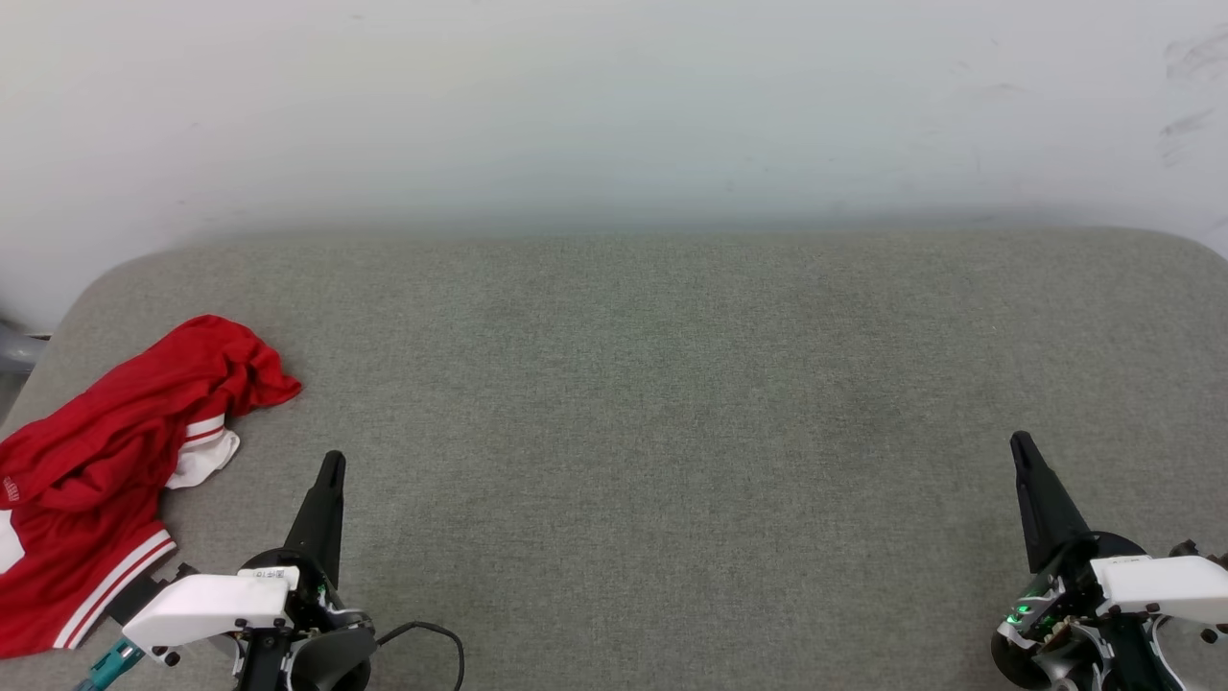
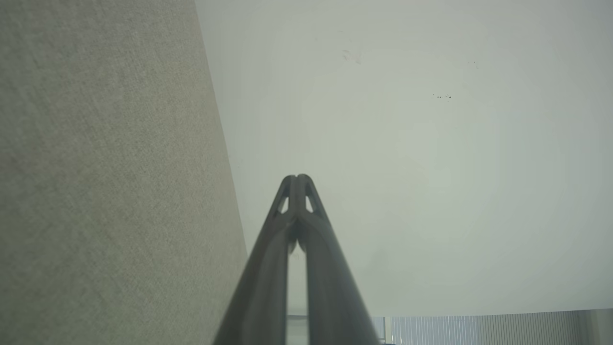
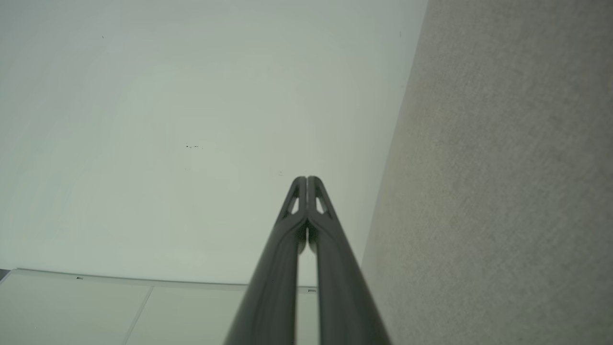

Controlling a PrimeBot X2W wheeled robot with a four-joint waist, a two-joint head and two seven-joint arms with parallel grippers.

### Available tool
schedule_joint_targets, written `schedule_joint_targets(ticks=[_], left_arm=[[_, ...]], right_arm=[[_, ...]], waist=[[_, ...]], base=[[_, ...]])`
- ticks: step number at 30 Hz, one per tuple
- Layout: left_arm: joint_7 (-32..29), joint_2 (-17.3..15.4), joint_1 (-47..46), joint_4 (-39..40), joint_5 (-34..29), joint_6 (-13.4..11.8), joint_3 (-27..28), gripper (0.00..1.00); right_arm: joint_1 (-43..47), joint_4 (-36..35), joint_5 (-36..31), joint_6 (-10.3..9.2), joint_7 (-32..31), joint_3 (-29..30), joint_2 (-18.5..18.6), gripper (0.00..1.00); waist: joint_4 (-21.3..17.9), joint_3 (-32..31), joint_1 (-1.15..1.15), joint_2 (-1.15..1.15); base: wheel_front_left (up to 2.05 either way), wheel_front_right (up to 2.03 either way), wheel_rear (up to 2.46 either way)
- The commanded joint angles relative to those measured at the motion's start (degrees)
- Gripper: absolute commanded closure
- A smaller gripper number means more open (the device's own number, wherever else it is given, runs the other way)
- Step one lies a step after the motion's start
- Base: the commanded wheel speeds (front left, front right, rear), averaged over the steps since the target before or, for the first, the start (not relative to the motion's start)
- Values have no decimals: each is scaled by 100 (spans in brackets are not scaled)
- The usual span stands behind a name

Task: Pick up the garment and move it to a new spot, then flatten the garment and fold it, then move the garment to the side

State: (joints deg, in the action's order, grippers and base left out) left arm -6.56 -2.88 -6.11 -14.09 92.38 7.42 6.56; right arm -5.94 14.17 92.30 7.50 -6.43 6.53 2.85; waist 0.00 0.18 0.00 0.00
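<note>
Background: plain pale wall (image 1: 614, 96) behind the work area, with a few dark scuffs at the far right.
Surface: table (image 1: 672, 403) under a grey woven fabric cover. It has rounded far corners and spans the head view from left to right.
Garment: the garment (image 1: 106, 451) is red and crumpled in a heap on the near left part of the table, running off the left edge of the head view. Not flattened, not folded.
Garment details: white sleeve (image 1: 206, 461) pokes out on its right side. Red-and-white striped trim (image 1: 115, 576) runs along its near edge. Numbers can't be made out.
Left gripper: left gripper (image 1: 332, 464) is near left, just right of the garment and apart from it. Its dark fingers (image 2: 268, 273) are clenched tip to tip on nothing and point toward the far side.
Right gripper: right gripper (image 1: 1020, 444) is near right, well apart from the garment. Its fingers (image 3: 273, 278) are pressed tight, tips meeting, nothing between them.
Height: neither gripper touches the table.
Arms: a white casing sits behind each gripper, left (image 1: 206, 607) and right (image 1: 1166, 585).
Cable: black cable (image 1: 436, 635) loops over the table, just right of the left wrist.
Wrist views: each shows its own closed fingers against the wall, with the grey table cover along one side.
</note>
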Motion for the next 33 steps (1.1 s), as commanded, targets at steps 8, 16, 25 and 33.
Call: schedule_joint_targets(ticks=[8, 16, 25, 33], left_arm=[[-10, 14, -32, 4, 8, 27, 10, 100], [-10, 14, -32, 4, 8, 27, 10, 100], [-10, 14, -32, 4, 8, 27, 10, 100], [48, 5, 80, -57, -19, -5, -74, 0]], right_arm=[[-72, 3, 23, -2, -8, -6, 5, 100], [-72, 3, 23, -2, -8, -6, 5, 100], [-72, 3, 23, -2, -9, -7, 5, 100], [94, 54, -19, -1, 49, -31, -6, 0]], waist=[[0, 0, 0, 0], [0, 0, 0, 0], [0, 0, 0, 0], [0, 1, 0, 0]], base=[[0, 0, 0], [0, 0, 0], [0, 0, 0], [0, 0, 0]])
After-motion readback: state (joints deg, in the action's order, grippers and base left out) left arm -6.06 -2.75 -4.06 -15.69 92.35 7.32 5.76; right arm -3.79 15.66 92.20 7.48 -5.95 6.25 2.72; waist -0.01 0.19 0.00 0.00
